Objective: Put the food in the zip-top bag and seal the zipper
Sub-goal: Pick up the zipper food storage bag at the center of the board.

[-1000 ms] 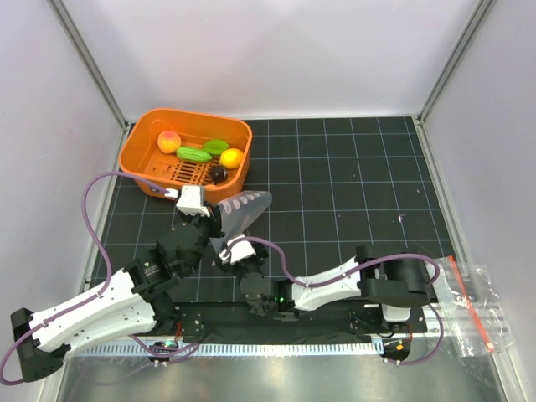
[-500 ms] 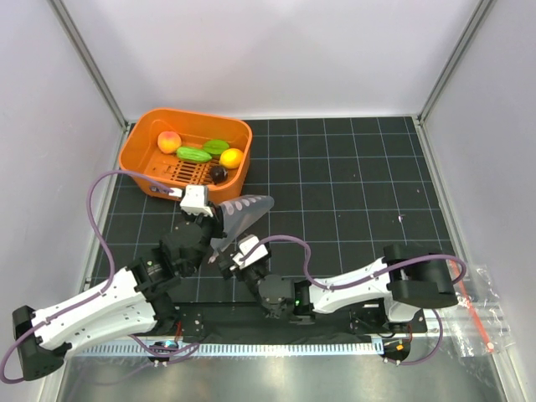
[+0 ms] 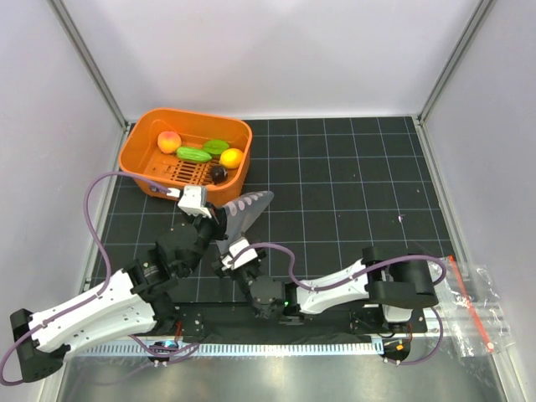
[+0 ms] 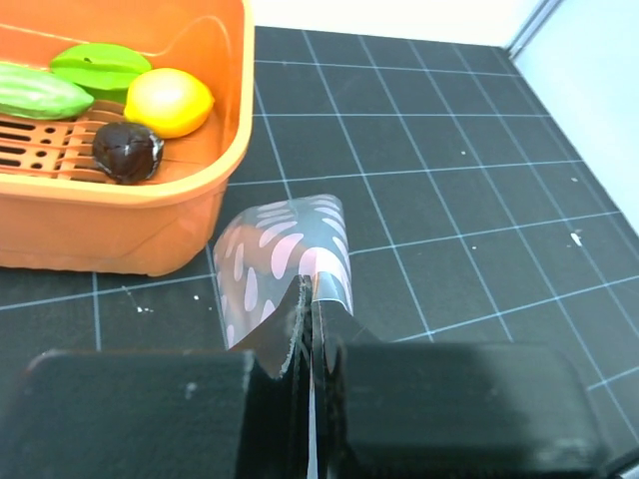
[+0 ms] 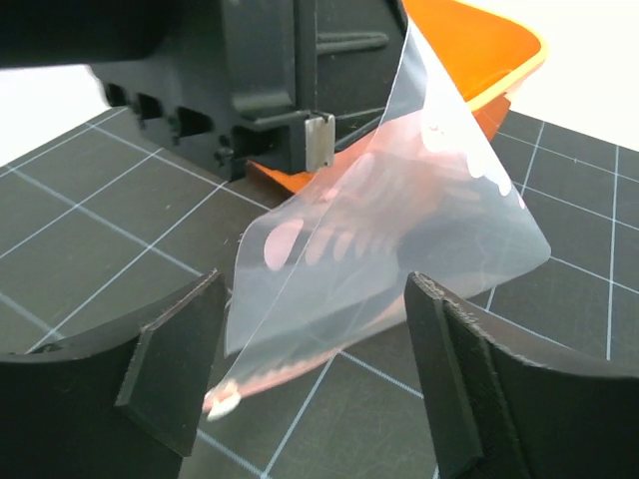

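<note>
Just beside the orange basket [image 4: 120,235], our left tool [image 4: 310,319] is pinching the zip-top bag [image 4: 280,249] tight, holding it up. Our right tool [image 5: 312,349] is standing wide around its thin, floppy, slippery edge; we are guessing the stiffer zipper [image 5: 275,379] grips best.

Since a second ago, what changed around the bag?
The right arm swung its elbow right, then back; the open right hand straddles the clear spotted plastic bag, not gripping. Unchanged: left hand shut on it, toy food in the orange plastic basket.
</note>
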Controlling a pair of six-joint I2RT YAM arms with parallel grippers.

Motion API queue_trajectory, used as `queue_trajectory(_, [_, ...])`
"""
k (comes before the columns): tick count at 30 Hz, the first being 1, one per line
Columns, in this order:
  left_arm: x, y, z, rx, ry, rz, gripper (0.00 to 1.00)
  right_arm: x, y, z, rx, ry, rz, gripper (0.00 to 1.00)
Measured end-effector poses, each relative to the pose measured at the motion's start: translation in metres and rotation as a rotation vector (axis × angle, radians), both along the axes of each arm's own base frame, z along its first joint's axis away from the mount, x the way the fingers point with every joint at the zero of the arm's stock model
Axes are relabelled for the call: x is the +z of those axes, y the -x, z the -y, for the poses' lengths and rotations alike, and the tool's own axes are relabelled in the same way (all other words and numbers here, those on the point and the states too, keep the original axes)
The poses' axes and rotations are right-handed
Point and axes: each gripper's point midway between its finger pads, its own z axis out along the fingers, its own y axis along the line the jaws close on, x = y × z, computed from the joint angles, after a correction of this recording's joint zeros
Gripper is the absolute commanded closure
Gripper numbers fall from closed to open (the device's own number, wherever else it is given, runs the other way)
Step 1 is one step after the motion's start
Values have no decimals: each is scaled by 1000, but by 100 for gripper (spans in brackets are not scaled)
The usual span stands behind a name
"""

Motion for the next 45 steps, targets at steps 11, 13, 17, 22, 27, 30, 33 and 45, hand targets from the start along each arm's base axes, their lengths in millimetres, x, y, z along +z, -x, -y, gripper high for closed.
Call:
queue_trajectory(11, [3, 1, -5, 14, 7, 5, 100, -13, -29, 21, -136, 32, -12, 34])
queue_trajectory(13, [2, 0, -8, 27, 1, 6, 100, -16, -29, 25, -140, 49, -18, 34])
queue_trajectory(17, [3, -1, -15, 59, -8, 13, 100, -21, -30, 31, -141, 88, -32, 34])
queue_trajectory(22, [4, -3, -24, 100, -23, 20, 100, -29, -29, 42, -143, 153, -50, 33])
queue_trajectory(27, [2, -4, -29, 125, -48, 24, 100, -35, -31, 48, -137, 214, -57, 45])
queue_trajectory(30, [1, -5, -31, 136, -57, 23, 100, -38, -32, 53, -132, 269, -46, 84])
queue_trajectory(33, [-1, -6, -31, 137, -71, 16, 100, -37, -31, 62, -117, 280, -50, 99])
queue_trajectory(45, [-2, -16, -6, 88, -164, -12, 56, 25, -13, 54, 73, 170, -209, 99])
